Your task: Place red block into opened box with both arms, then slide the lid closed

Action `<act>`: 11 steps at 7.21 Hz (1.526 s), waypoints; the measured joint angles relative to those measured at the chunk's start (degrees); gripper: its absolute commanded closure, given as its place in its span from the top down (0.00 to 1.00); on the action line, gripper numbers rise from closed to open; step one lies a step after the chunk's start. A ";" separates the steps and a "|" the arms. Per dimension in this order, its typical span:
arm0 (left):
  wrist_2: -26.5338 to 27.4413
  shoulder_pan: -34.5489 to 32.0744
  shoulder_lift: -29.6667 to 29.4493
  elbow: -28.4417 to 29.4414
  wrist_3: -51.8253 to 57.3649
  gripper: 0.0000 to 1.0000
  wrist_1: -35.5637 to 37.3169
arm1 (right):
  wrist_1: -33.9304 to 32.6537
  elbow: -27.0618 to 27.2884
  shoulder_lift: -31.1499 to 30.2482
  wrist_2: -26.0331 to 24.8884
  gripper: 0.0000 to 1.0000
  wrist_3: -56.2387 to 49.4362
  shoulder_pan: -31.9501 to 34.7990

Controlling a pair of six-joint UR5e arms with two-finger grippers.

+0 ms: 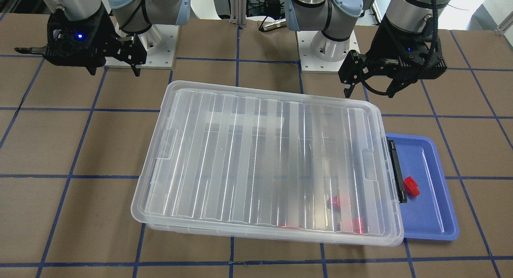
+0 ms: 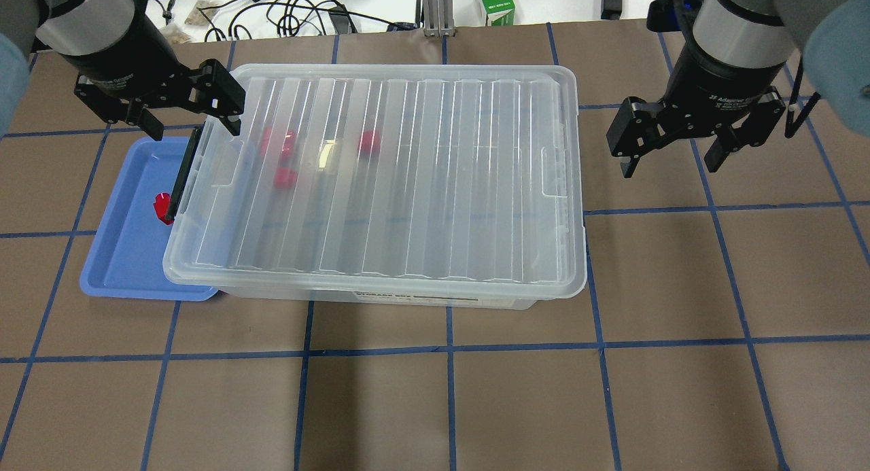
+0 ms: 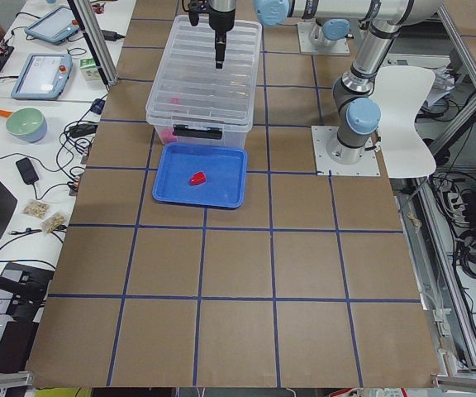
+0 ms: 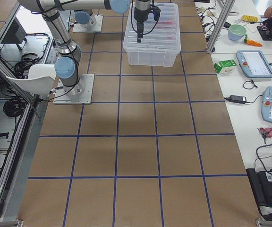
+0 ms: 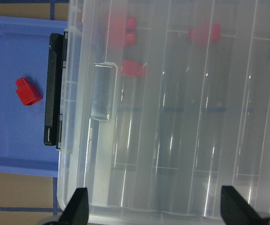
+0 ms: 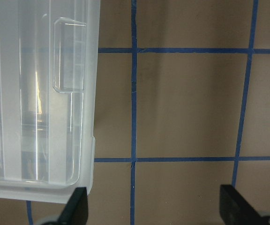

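Hovering with fingers spread and empty, the left gripper (image 2: 192, 124) hangs over the far left corner of the box (image 2: 408, 298), and the right gripper (image 2: 669, 165) hangs beyond its right end. The lid (image 2: 408, 185) covers the box, with red blocks (image 2: 279, 145) showing through it. One red block (image 2: 162, 207) lies on the blue tray (image 2: 129, 253) at the left. The job looks barely begun; the next move would likely be opening the lid.

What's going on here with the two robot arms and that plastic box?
Neither arm is holding anything. The left gripper and right gripper hover open at opposite ends of the clear box, whose lid lies across the top. Several red blocks show through it inside, and one red block sits on the blue tray at the left gripper's end.
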 measured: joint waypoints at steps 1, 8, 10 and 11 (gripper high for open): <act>0.00 0.00 0.01 0.00 -0.03 1.00 0.00 | -0.01 0.00 -0.03 -0.09 1.00 0.01 0.03; -0.01 0.00 0.11 0.00 -0.09 1.00 -0.11 | -1.62 -0.11 1.78 0.72 1.00 0.78 0.15; 0.03 0.00 0.12 -0.06 -0.09 1.00 -0.09 | -3.90 -0.21 3.93 1.34 1.00 0.82 0.24; 0.04 0.00 0.12 -0.07 -0.09 1.00 -0.09 | -5.39 -0.18 5.35 2.73 1.00 0.92 0.25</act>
